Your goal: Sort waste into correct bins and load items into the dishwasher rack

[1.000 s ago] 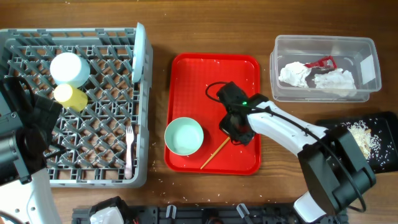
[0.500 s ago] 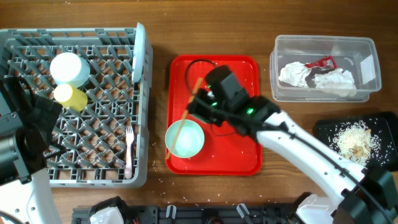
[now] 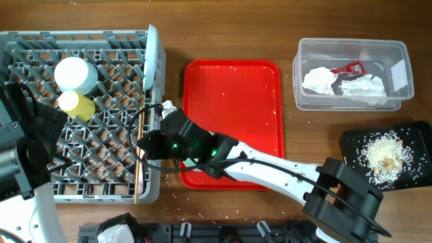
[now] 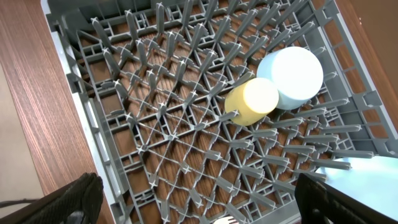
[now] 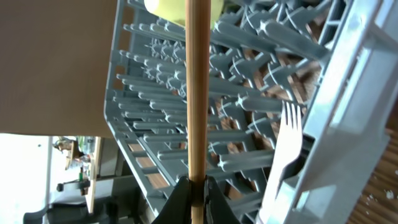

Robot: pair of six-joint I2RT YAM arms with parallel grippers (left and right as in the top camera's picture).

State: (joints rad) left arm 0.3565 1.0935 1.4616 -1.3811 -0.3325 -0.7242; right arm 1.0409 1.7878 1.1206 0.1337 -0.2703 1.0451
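The grey dishwasher rack [image 3: 101, 40] stands at the left. In it are an upturned light blue bowl [image 3: 74, 74], a yellow cup [image 3: 77, 104], a pale plate [image 3: 152, 61] on edge at its right wall, and a white fork [image 5: 285, 143]. My right gripper [image 3: 147, 145] is shut on a wooden chopstick [image 3: 138, 172] over the rack's front right part; the wrist view shows the stick [image 5: 198, 93] between the fingers [image 5: 196, 186]. My left gripper [image 4: 205, 205] is open and empty above the rack. The pale green bowl is hidden under my right arm.
A red tray [image 3: 256, 88] lies in the middle. A clear tub [image 3: 398, 94] at the back right holds white napkins [image 3: 320, 81] and a red wrapper [image 3: 347, 67]. A black bin [image 3: 418, 135] at the right holds rice crumbs [image 3: 381, 152]. Crumbs dot the table.
My right gripper lifted the chopstick off the red tray and carried it left, past the green bowl, to the rack's front right part. The left arm has not moved.
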